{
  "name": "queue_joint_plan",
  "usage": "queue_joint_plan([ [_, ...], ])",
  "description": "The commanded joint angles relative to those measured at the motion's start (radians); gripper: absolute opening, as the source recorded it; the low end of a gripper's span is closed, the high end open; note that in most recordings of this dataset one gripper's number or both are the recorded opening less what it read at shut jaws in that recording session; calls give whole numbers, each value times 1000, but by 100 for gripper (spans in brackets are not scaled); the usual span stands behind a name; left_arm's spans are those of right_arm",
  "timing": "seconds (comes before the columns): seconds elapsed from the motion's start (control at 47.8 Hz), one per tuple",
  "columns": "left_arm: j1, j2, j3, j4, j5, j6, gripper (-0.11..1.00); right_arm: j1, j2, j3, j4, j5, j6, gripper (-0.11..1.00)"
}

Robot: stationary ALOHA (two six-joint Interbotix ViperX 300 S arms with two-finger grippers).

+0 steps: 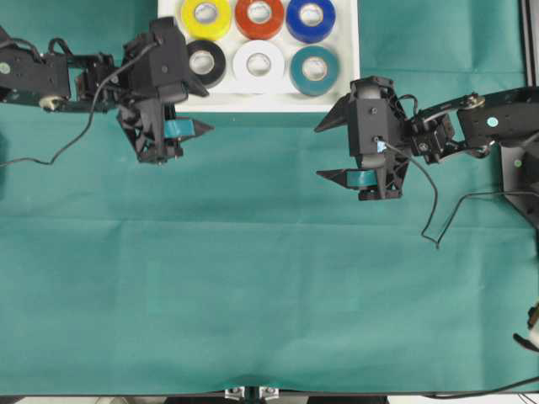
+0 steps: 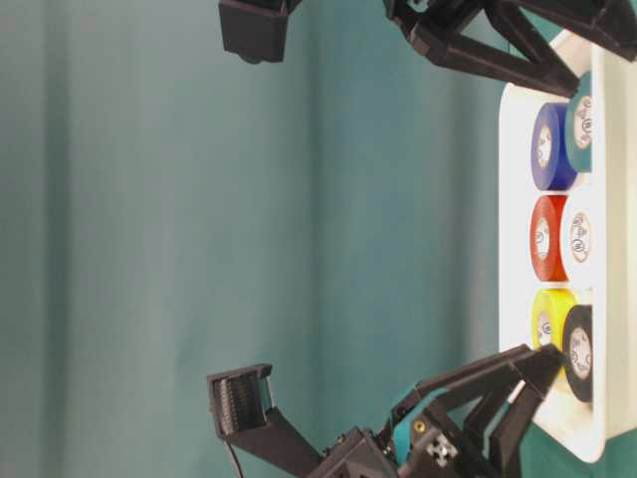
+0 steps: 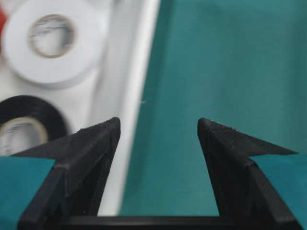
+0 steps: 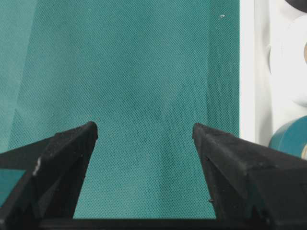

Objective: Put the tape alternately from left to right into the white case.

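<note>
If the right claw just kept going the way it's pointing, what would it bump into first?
Probably only the green cloth: the right gripper is open and empty, with the white case just off to one side. Depth is unclear.

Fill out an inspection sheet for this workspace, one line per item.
Surface: green cloth, smooth.
Job's things: six rolls in the white case: yellow, orange-red, blue behind; black, white, teal in front.
Clutter: nothing seen.
Grippers: left gripper and right gripper open, empty, over cloth.
Cables: black cable left, another right.
Surroundings: black mount at the right edge.
</note>
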Motion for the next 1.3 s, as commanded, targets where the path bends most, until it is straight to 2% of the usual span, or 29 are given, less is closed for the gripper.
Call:
queue_joint_plan([
  [0.0, -28, -25, -14, 2, -5, 2, 97, 2, -8, -15, 3, -6, -2, 87],
  [0.23, -86, -23, 2, 0, -3, 2, 97, 2, -8, -15, 2, -6, -2, 87],
  [0.544, -117, -23, 15, 0, -8, 2, 97, 2, -8, -15, 2, -6, -2, 87],
  [1.004, -120, -31, 28, 2, -8, 3, 97, 2, -12, -17, 2, 2, -2, 87],
  [1.276, -120, -81, 64, 2, -9, 2, 97, 2, -32, -11, 2, 3, 0, 87],
])
